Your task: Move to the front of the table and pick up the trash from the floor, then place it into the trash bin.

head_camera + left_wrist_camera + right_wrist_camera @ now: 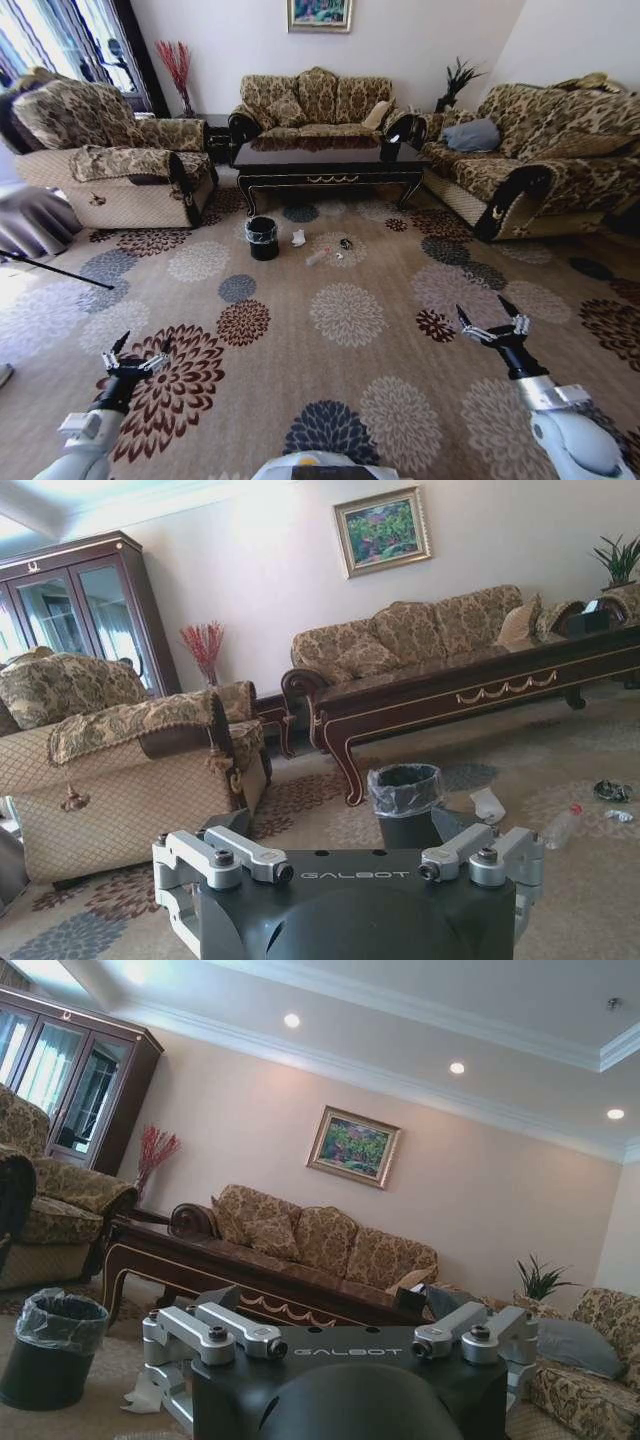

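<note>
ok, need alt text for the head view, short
Living room from the robot's head: the dark table stands ahead before a sofa, with the black trash bin, white tissue, clear bottle and dark wrapper on the floral carpet in front. The open left gripper and right gripper hover low in the foreground, far from them.

The table [330, 165] is dark glossy wood with gold scrollwork on its front rail. The bin [262, 238] is black with a shiny liner. The carpet [300, 300] is beige with brown, grey, navy and cream flower rounds. The sofas [315, 105] wear brown-and-gold damask.
</note>
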Controlling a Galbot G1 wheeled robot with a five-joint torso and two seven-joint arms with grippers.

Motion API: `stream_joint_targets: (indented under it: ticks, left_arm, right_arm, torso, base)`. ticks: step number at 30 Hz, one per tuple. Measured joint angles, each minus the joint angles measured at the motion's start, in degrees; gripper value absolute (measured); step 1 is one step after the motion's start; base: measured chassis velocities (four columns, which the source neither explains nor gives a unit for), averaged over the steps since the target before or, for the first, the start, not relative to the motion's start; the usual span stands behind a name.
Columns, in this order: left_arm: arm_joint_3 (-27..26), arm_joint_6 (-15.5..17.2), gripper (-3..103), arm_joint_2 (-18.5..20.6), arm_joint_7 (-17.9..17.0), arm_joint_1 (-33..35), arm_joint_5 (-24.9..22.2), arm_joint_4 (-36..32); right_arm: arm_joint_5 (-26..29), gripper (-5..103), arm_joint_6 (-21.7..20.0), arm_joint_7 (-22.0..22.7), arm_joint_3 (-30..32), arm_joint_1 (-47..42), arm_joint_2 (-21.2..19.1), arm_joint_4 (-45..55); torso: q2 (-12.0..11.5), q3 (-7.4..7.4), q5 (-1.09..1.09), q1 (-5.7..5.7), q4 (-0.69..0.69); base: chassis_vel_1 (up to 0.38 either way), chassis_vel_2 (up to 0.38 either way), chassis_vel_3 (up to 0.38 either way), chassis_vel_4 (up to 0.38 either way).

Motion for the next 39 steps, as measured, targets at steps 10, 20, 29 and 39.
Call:
stream_joint_targets:
  ticks: [10, 20, 29, 39]
  left_arm:
    - [-0.05, -0.27, 100, 0.01, 0.02, -0.42, -0.05, 1.01]
    - [0.01, -0.51, 100, -0.12, 0.04, -1.10, -0.03, 1.54]
    - [-0.55, -0.51, 100, -0.03, -0.03, -0.81, -0.91, 1.36]
    - [-0.58, -0.62, 100, -0.37, -0.14, -1.02, -0.91, 2.31]
  right_arm:
    - [-0.11, 100, 0.44, -1.10, -0.06, -0.89, 0.44, -0.47]
    - [0.35, 100, 0.84, -1.94, 0.10, -1.46, 0.31, -1.20]
    - [-0.47, 100, 0.83, -2.21, -0.55, -1.05, 0.94, -1.17]
    - [-0.74, 100, 0.77, -2.53, -0.95, -0.50, 0.67, -1.64]
  torso:
    - [-2.44, -1.54, 0.00, -0.91, -0.01]
    - [-4.70, -2.97, 0.00, -1.74, -0.01]
    - [-6.64, -4.30, 0.01, -2.35, 0.00]
    - [-9.06, -5.93, 0.00, -3.14, 0.00]
  base:
    - [0.000, 0.000, 0.000, 0.000]
    - [0.000, 0.000, 0.000, 0.000]
    - [0.000, 0.000, 0.000, 0.000]
    - [0.000, 0.000, 0.000, 0.000]
